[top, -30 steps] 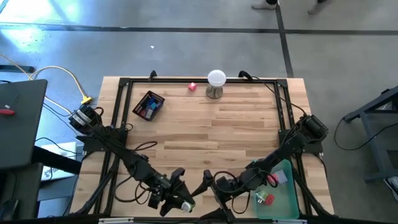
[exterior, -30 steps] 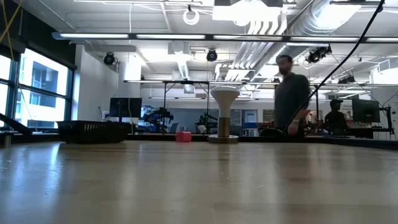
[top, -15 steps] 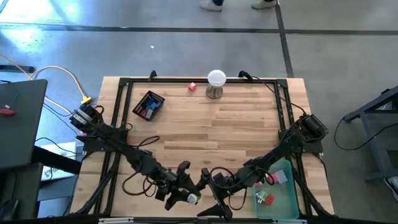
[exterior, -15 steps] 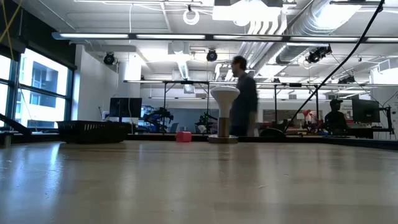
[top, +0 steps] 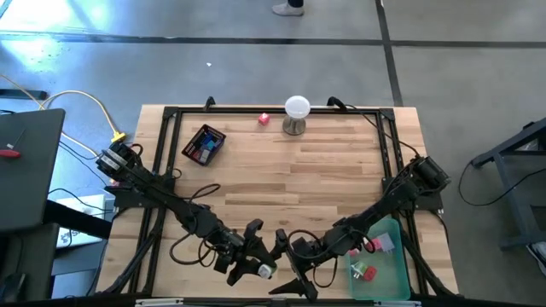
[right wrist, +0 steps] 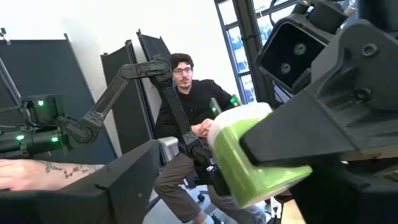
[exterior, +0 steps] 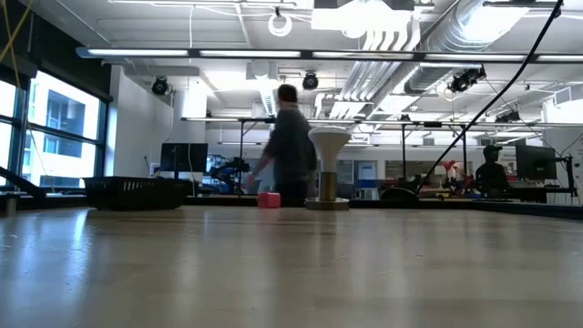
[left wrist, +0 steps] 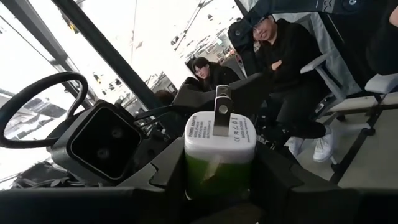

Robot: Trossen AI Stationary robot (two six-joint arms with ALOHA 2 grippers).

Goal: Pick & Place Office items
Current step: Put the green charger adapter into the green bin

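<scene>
Two arms meet at the near edge of the bench (top: pixel 281 183), low in the high view. The left tool (top: pixel 256 271) grips a small green-and-white block (left wrist: pixel 219 155), clenched on its green sides; the left wrist view shows the white labelled cap with a grey stub standing up between the fingers (left wrist: pixel 283 180). The right tool (top: pixel 286 256) sits just beside it, fingers spread on either side of the same block (right wrist: pixel 249 155) but not clamped on it in the right wrist view.

A dark basket (top: pixel 204 144) holding a few small blue and red pieces stands at the far left of the bench. One pink block (top: pixel 264 119) lies near the far edge, just beside a white ball on a metal stand (top: pixel 296 114); in the low view the pink block (exterior: pixel 268 199) sits left of the stand (exterior: pixel 328 173).

A green tray (top: pixel 391 273) at the near right corner holds red, pink and green pieces.

A person (exterior: pixel 290 146) walks behind the bench in the low view, and seated people show in both wrist views.
</scene>
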